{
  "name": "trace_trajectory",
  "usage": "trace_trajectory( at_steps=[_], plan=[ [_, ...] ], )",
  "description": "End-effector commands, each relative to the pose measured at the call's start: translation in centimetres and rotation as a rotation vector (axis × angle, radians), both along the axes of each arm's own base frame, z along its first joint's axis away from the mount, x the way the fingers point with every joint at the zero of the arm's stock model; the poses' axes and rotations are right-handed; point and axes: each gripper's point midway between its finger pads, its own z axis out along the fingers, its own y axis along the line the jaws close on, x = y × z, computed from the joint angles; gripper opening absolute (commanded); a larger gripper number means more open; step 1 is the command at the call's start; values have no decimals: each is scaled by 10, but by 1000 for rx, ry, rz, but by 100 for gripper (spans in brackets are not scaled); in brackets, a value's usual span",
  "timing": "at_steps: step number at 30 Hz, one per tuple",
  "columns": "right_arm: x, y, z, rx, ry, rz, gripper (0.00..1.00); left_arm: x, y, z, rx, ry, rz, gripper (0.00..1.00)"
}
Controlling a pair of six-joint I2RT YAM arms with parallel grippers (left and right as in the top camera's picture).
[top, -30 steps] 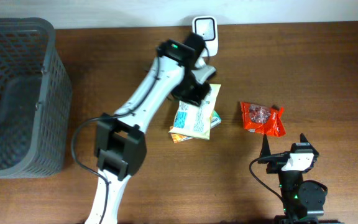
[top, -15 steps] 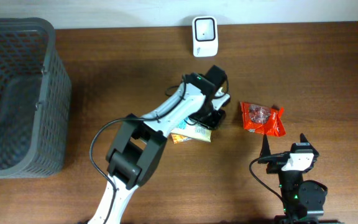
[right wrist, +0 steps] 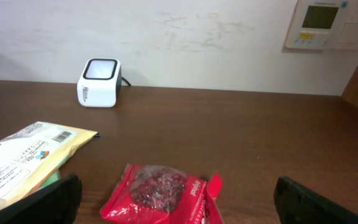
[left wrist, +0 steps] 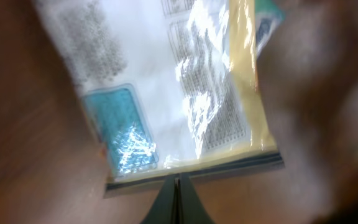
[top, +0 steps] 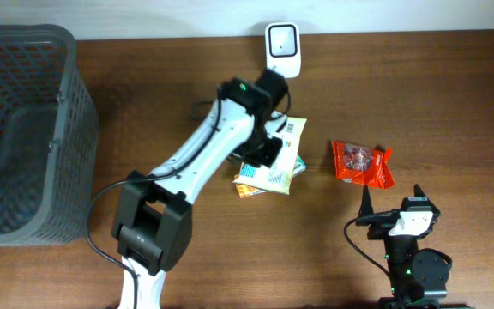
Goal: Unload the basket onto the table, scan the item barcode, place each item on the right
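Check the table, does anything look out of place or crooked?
Only the stack stands out. The pale snack packet lies tilted over a second packet, whose orange corner pokes out beneath it. The red bag lies crumpled, apart from them.

I read the table [top: 453, 86] as dark wood, smooth, with a low sheen. The snack packet [left wrist: 166, 81] is glossy plastic film, crinkled, throwing glare in the left wrist view. Red pouch [top: 363, 163] to its right: shiny creased film too. Scanner [top: 281, 47] at the far edge is smooth white plastic. Basket [top: 80, 129] on the left is matt dark grey plastic mesh. Left arm [top: 213, 144] has smooth white shells and matt black joints. Wall [right wrist: 197, 37] looks like matt white paint, scuffed.
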Motion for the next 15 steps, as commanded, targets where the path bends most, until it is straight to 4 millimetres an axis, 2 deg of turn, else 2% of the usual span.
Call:
trace_trajectory(
  at_steps=[1,3,6,8,10,12,13,15],
  plan=[
    [0,1,-4,1,11,4,98,-16,-23,-36,-58,31,-30,0],
    [0,1,-4,1,10,4,98,-23,-35,-48,-111,41,-49,0],
    [0,1,-4,1,10,4,98,-44,-60,-42,-211,114,-88,0],
    [0,1,-4,1,10,4,98,-47,-71,-30,-263,129,-100,0],
    [0,1,-4,1,11,4,98,-43,-74,-4,-298,121,-102,0],
    [0,1,-4,1,10,4,98,-32,-73,29,-318,55,-145,0],
    [0,1,-4,1,10,4,98,-12,-66,45,-283,-41,-130,0],
    [0,1,-4,1,10,4,98,23,-48,57,-185,-195,-75,1]
  ],
)
